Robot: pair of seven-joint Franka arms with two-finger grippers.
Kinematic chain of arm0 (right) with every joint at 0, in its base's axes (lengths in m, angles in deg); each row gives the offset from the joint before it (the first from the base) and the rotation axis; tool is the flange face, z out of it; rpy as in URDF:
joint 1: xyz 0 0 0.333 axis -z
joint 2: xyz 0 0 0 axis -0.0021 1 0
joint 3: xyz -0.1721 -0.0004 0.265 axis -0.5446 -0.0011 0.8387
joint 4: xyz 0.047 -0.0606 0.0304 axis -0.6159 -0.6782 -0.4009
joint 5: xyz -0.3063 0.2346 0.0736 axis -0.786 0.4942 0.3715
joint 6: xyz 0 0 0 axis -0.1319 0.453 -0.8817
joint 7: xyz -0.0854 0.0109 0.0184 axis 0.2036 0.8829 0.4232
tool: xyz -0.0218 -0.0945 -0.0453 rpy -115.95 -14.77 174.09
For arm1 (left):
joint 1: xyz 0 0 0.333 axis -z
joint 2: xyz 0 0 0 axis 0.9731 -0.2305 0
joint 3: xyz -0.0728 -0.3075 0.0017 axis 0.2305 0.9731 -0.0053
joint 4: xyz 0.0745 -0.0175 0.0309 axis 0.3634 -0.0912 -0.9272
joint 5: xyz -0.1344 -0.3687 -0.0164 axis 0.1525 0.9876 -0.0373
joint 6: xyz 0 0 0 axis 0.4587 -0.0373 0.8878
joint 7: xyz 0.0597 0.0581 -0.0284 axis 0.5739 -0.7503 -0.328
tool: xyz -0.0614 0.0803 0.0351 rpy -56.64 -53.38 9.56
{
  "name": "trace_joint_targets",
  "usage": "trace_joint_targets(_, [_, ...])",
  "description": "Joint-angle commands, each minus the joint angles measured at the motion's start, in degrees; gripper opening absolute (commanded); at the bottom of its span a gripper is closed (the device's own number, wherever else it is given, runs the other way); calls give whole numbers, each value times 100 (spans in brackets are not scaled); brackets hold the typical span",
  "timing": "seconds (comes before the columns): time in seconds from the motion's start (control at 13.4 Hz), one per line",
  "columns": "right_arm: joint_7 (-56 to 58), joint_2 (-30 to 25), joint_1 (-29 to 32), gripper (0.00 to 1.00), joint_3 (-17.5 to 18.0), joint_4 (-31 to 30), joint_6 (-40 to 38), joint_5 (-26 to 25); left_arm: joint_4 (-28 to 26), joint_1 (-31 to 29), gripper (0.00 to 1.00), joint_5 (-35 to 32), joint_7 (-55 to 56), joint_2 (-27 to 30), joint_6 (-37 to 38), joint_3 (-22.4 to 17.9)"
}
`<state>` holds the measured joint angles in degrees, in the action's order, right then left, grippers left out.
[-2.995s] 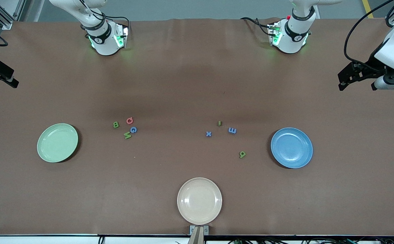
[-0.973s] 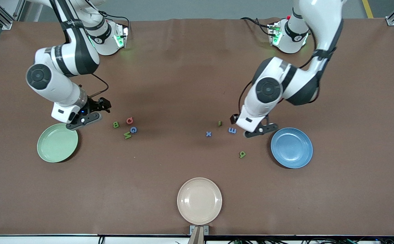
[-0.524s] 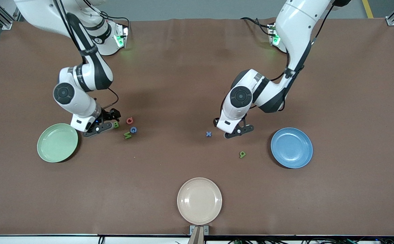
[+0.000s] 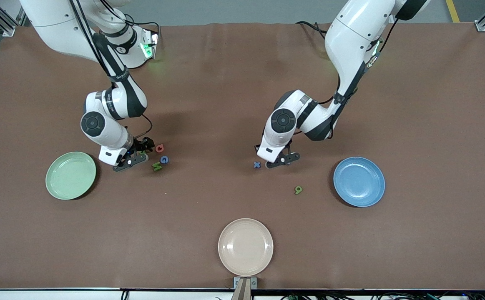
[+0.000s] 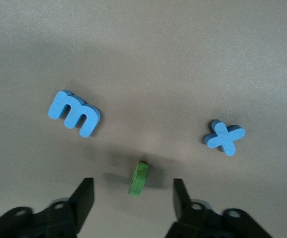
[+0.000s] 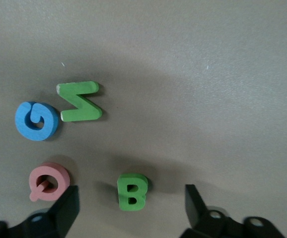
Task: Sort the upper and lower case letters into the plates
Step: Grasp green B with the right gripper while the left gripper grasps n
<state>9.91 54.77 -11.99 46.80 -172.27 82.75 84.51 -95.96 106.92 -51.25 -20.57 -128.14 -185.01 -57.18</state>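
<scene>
Meanwhile, mint plate [image 4: 70, 175], blue plate [image 4: 359, 181] and cream plate [image 4: 245, 247] lie empty; mid-bench, left pincer [image 5: 133, 198] straddles green i [image 5: 139, 177], right pincer [image 6: 132, 206] straddles green B [image 6: 132, 192], both parted, gripping nothing.
</scene>
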Motion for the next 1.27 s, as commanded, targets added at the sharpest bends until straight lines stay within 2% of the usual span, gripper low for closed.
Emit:
trace_joint_targets(0.0, [95, 28, -63, 78, -29, -86, 104, 46, 58, 52, 58, -44, 86, -40, -19, -71])
trace_joint_targets(0.07, [130, 37, -55, 73, -29, -86, 104, 46, 58, 61, 53, -44, 86, -49, -19, -80])
trace_joint_targets(0.3, [147, 46, -37, 61, -29, -130, 104, 46, 58, 61, 48, -44, 86, -75, -19, -89])
trace_joint_targets(0.45, [148, 90, -37, 56, -29, -130, 113, 45, 67, 52, 39, -44, 86, -102, -19, -98])
trace_joint_targets(0.75, [148, 90, -37, 35, -29, -121, 104, 46, 76, 26, 3, -44, 192, -67, -11, -106])
trace_joint_targets(0.9, [148, 90, -46, 25, -29, -112, 104, 37, 93, -9, 0, -52, 175, 116, 103, -229])
trace_joint_targets(1.05, [148, 81, -54, 20, -29, -104, 95, 46, 93, -36, 0, -148, 113, 494, 541, -492])
trace_joint_targets(1.2, [130, -67, -46, 15, -29, -104, 8, 45, 84, -254, 0, -621, -9, 732, 1033, -634])
